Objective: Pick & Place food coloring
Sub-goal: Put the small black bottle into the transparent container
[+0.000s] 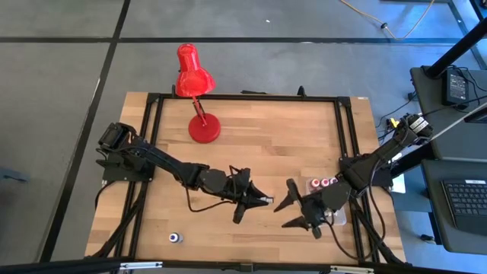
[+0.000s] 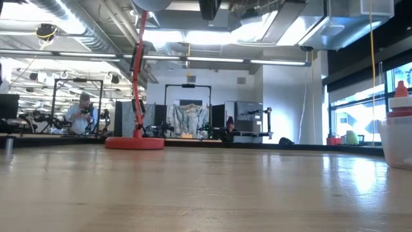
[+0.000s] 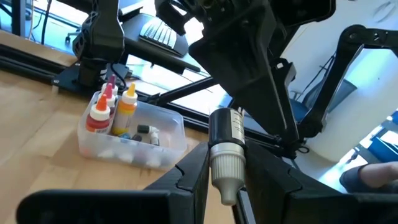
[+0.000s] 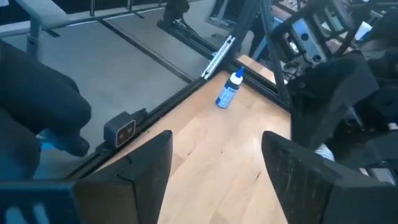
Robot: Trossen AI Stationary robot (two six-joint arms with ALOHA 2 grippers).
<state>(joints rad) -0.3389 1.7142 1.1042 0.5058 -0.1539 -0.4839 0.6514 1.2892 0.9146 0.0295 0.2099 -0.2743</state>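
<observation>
My left gripper (image 1: 262,200) hovers over the table's near middle, shut on a small food coloring bottle (image 3: 225,146) with a dark body and a white cap. My right gripper (image 1: 293,215) stands open just to its right, facing it, with nothing between its fingers (image 4: 143,168). A blue food coloring bottle (image 1: 176,237) stands upright on the wood near the front left and shows again in the right wrist view (image 4: 229,92). Several more bottles (image 3: 112,109) stand and lie in a clear tub (image 3: 168,143). My left gripper pinches the bottle by its white cap (image 3: 225,163) between its two fingers. The fingers come about level from the table's left, and the bottle lies along them, its dark body sticking out past them toward my right gripper. It is lifted clear of the table.
A red desk lamp (image 1: 199,99) stands on its round base at the table's far left. The clear tub (image 1: 337,199) sits at the right, under my right arm. Black frame rails (image 1: 243,97) run along the table's edges. Bare wood lies between the lamp and the grippers.
</observation>
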